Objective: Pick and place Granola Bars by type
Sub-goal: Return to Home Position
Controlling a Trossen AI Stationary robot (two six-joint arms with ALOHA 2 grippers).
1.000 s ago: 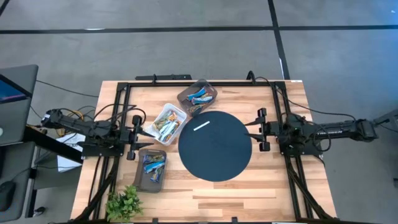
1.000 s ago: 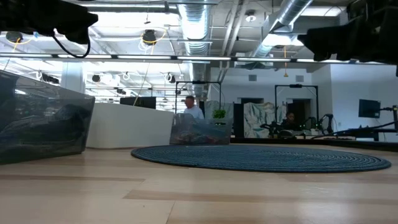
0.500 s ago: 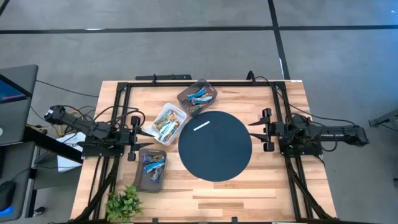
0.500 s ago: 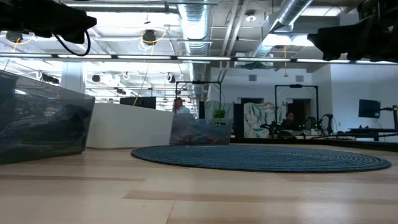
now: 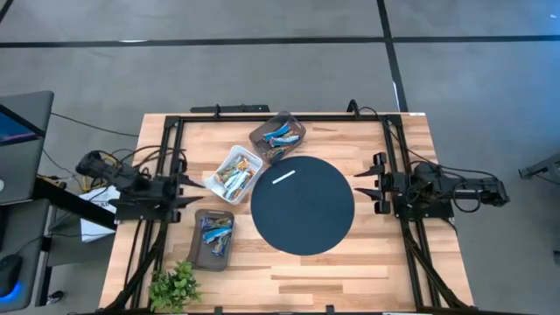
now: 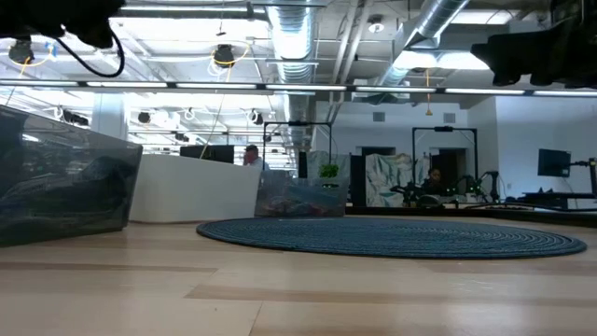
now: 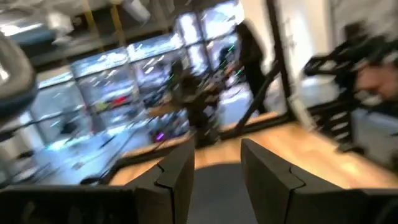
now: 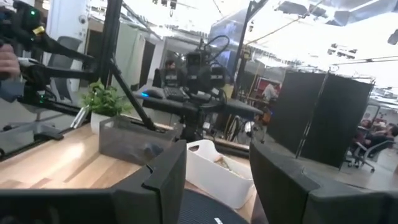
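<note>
Granola bars lie in three trays left of the black round mat (image 5: 302,204): blue ones in the far grey tray (image 5: 278,136), blue ones in the near grey tray (image 5: 213,236), and mixed ones in the white tray (image 5: 234,172). One silvery white bar (image 5: 284,178) lies flat on the mat's far part. My left gripper (image 5: 194,182) hangs by the table's left edge, open (image 7: 217,152), nothing between its fingers. My right gripper (image 5: 359,184) hangs by the right edge, past the mat's rim, open (image 8: 217,152), holding nothing.
A small green plant (image 5: 175,284) stands at the table's near left corner. A black frame (image 5: 262,116) runs along the far edge and down both sides. In the low view the near grey tray (image 6: 65,187) rises at the left, with the mat (image 6: 392,238) lying flat beyond.
Both arms have drawn back slightly toward their own sides. My right gripper has drawn a little toward the table's right edge, away from the mat. My left gripper has swung and turned slightly near the left edge. Neither has opened or shut. The bars and trays have kept still.
</note>
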